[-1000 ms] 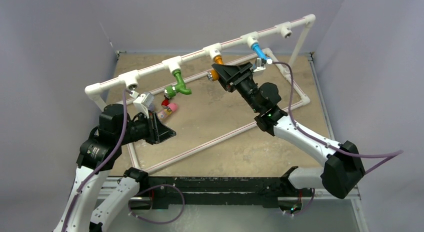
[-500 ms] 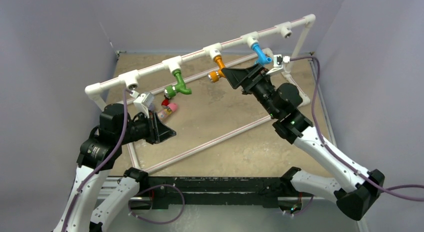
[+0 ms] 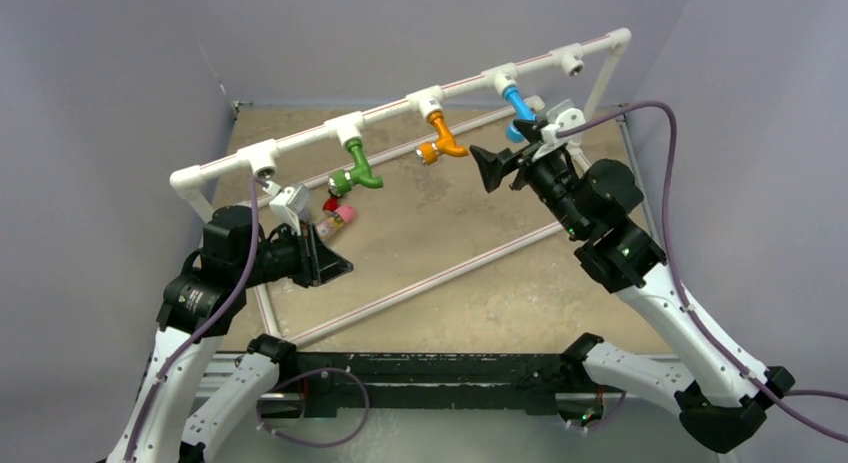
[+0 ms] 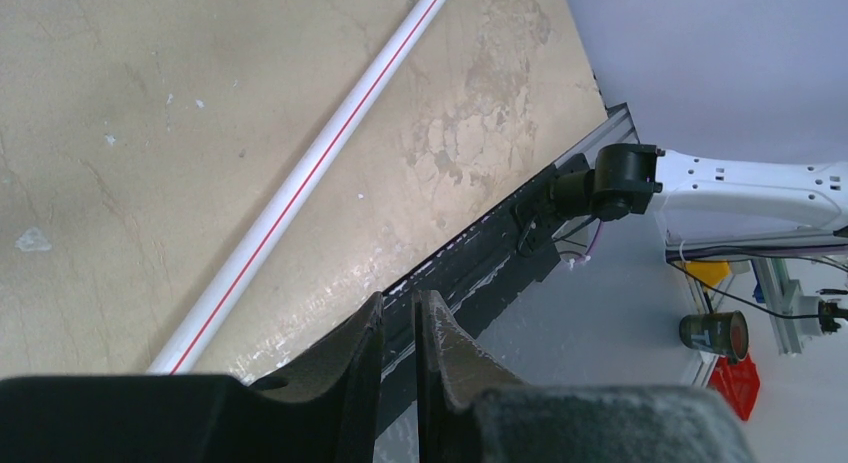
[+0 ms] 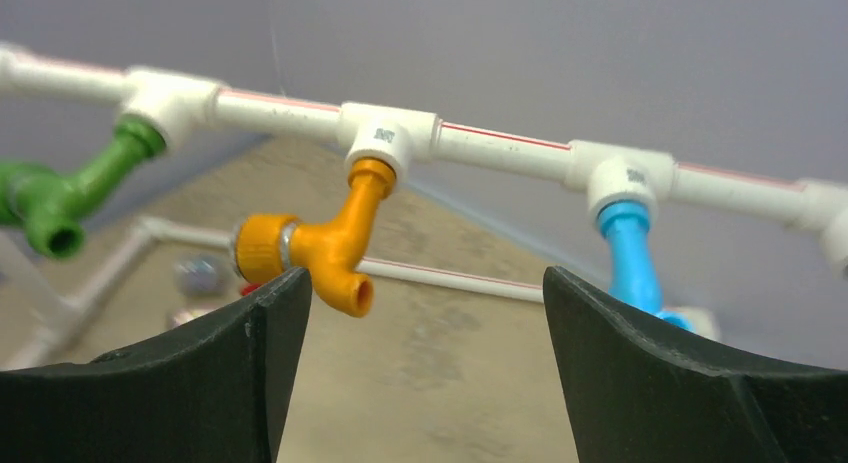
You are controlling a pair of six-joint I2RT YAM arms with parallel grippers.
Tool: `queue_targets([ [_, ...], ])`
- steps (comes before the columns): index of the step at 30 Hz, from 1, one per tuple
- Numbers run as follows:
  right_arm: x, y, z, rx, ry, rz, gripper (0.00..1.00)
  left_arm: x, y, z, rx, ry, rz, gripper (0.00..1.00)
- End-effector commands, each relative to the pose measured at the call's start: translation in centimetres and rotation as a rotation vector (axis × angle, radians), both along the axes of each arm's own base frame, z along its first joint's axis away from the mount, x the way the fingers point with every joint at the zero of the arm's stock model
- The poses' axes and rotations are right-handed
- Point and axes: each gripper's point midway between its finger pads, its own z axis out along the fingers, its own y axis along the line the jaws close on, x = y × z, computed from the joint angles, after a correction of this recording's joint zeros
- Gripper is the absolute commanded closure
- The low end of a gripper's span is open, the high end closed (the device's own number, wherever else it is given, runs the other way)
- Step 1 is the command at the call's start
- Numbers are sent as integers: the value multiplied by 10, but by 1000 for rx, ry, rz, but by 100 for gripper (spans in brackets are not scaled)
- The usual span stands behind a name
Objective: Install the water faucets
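Observation:
Three faucets hang from white tee sockets on the raised pipe rail (image 3: 300, 143): green (image 3: 358, 173), orange (image 3: 440, 140) and blue (image 3: 518, 105). A small pink and red piece (image 3: 340, 213) lies on the table below the green faucet. My right gripper (image 3: 490, 168) is open and empty, just right of the orange faucet and below the blue one. The right wrist view shows the gripper (image 5: 425, 283) wide open, the orange faucet (image 5: 335, 245) by the left finger, the blue faucet (image 5: 630, 263) and the green faucet (image 5: 70, 188). My left gripper (image 3: 335, 268) is shut and empty near the table's left front, and also shows in the left wrist view (image 4: 400, 303).
Two tee sockets hold nothing, one at the rail's left end (image 3: 262, 163) and one at its far right end (image 3: 572, 58). A white pipe frame (image 3: 430, 278) lies on the tan table. Purple walls close in on both sides.
My right gripper has drawn back to the right, away from the orange faucet, which stays in its socket. The left arm has not moved.

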Motion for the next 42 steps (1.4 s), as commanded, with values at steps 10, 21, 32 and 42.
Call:
queue_targets([
  [10, -3, 16, -6, -920, -500, 7, 13, 2, -2, 5, -2, -34, -18, 85],
  [21, 14, 33, -28, -1283, -708, -156, 14, 1, -2, 4, 1, -35, -20, 85],
  [32, 39, 58, -19, -1276, -773, -277, 23, -2, -1, 5, 2, -33, -20, 85],
  [42, 49, 73, -24, -1199, -745, -286, 71, -3, 0, 5, 4, -35, -17, 85],
])
